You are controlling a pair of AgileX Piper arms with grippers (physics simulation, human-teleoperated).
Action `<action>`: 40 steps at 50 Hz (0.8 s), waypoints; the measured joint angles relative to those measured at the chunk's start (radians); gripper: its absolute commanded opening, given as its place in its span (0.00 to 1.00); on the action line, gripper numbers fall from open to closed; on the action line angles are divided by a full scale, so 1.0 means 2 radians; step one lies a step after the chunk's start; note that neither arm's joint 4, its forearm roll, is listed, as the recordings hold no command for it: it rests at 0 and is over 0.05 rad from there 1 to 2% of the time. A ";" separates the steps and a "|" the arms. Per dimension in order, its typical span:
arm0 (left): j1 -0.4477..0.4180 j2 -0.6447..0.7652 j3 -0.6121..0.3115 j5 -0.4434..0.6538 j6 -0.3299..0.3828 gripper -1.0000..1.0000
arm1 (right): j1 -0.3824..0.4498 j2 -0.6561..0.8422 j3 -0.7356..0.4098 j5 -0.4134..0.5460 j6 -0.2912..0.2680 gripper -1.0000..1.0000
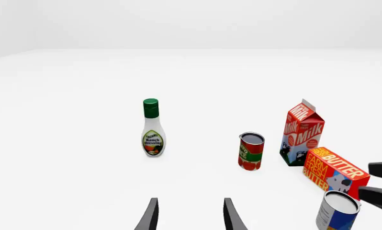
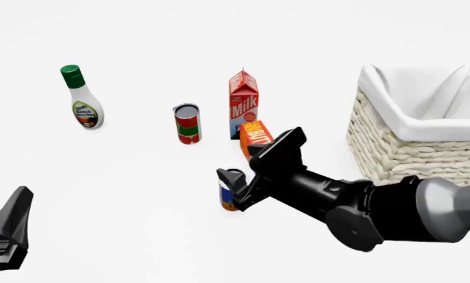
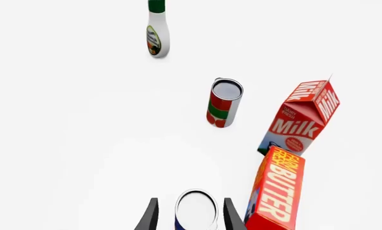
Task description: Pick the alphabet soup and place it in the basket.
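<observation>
Right gripper (image 3: 187,215) angled down over alphabet soup can (image 3: 196,211), fingers spread astride it; left gripper (image 1: 189,214) fingers spread, well left of can; plain white table (image 2: 125,188)

There's a ranch dressing bottle (image 2: 82,98) off left, then a red can (image 2: 187,123), milk carton (image 2: 244,104) and butter box (image 2: 255,138) clustered mid-table.

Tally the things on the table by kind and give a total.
Cans: 2, the alphabet soup and the red can
Bottles: 1, the ranch dressing
Cartons: 1, the milk
Boxes: 1, the butter
Baskets: 1, the basket
Total: 6
</observation>
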 measured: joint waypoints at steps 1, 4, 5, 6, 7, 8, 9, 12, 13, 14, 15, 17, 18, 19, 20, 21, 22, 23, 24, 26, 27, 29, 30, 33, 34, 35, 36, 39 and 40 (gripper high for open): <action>0.000 0.000 0.000 0.000 0.000 1.00 | 0.000 0.001 -0.001 0.001 0.000 1.00; 0.000 0.000 0.000 0.000 0.000 1.00 | -0.002 0.003 -0.002 0.004 0.002 1.00; 0.000 0.000 0.000 0.000 0.000 1.00 | -0.002 0.004 -0.003 0.005 0.002 1.00; 0.000 0.000 0.000 0.000 0.000 1.00 | -0.003 0.004 -0.003 0.006 0.002 1.00; 0.000 0.000 0.000 0.000 0.000 1.00 | -0.003 0.005 -0.003 0.007 0.003 1.00; 0.000 0.000 0.000 0.000 0.000 1.00 | -0.004 0.005 -0.004 0.007 0.003 1.00; 0.000 0.000 0.000 0.000 0.000 1.00 | -0.004 0.005 -0.004 0.008 0.003 1.00; 0.000 0.000 0.000 0.000 0.000 1.00 | -0.006 0.006 -0.004 0.009 0.003 1.00; 0.000 0.000 0.000 0.000 0.000 1.00 | -0.006 0.006 -0.004 0.010 0.004 1.00; 0.000 0.000 0.000 0.000 0.000 1.00 | -0.007 0.006 -0.004 0.010 0.004 1.00; 0.000 0.000 0.000 0.000 0.000 1.00 | -0.007 0.006 -0.004 0.010 0.004 1.00; 0.000 0.000 0.000 0.000 0.000 1.00 | -0.008 0.006 -0.003 0.010 0.004 1.00; 0.000 0.000 0.000 0.000 0.000 1.00 | -0.008 0.006 -0.003 0.010 0.004 1.00; 0.000 0.000 0.000 0.000 0.000 1.00 | -0.009 0.006 -0.003 0.010 0.004 1.00; 0.000 0.000 0.000 0.000 0.000 1.00 | -0.009 0.006 -0.003 0.010 0.004 1.00; 0.000 0.000 0.000 0.000 0.000 1.00 | -0.009 0.007 -0.003 0.010 0.005 1.00; 0.000 0.000 0.000 0.000 0.000 1.00 | -0.010 0.007 -0.003 0.010 0.005 1.00; 0.000 0.000 0.000 0.000 0.000 1.00 | -0.010 0.008 -0.003 0.010 0.005 1.00; 0.000 0.000 0.000 0.000 0.000 1.00 | -0.010 0.009 -0.003 0.010 0.005 1.00; 0.000 0.000 0.000 0.000 0.000 1.00 | -0.011 0.010 -0.003 0.010 0.005 1.00; 0.000 0.000 0.000 0.000 0.000 1.00 | -0.011 0.011 -0.003 0.009 0.005 1.00; 0.000 0.000 0.000 0.000 0.000 1.00 | -0.012 0.012 -0.003 0.009 0.005 1.00; 0.000 0.000 0.000 0.000 0.000 1.00 | -0.012 0.013 -0.003 0.009 0.005 1.00; 0.000 0.000 0.000 0.000 0.000 1.00 | -0.012 0.016 -0.003 0.008 0.005 1.00; 0.000 0.000 0.000 0.000 0.000 1.00 | -0.013 0.017 -0.003 0.007 0.005 1.00; 0.000 0.000 0.000 0.000 0.000 1.00 | -0.013 0.018 -0.003 0.007 0.005 1.00; 0.000 0.000 0.000 0.000 0.000 1.00 | -0.013 0.019 -0.004 0.007 0.005 1.00; 0.000 0.000 0.000 0.000 0.000 1.00 | -0.013 0.022 -0.004 0.005 0.006 1.00; 0.000 0.000 0.000 0.000 0.000 1.00 | -0.013 0.024 -0.004 0.005 0.006 1.00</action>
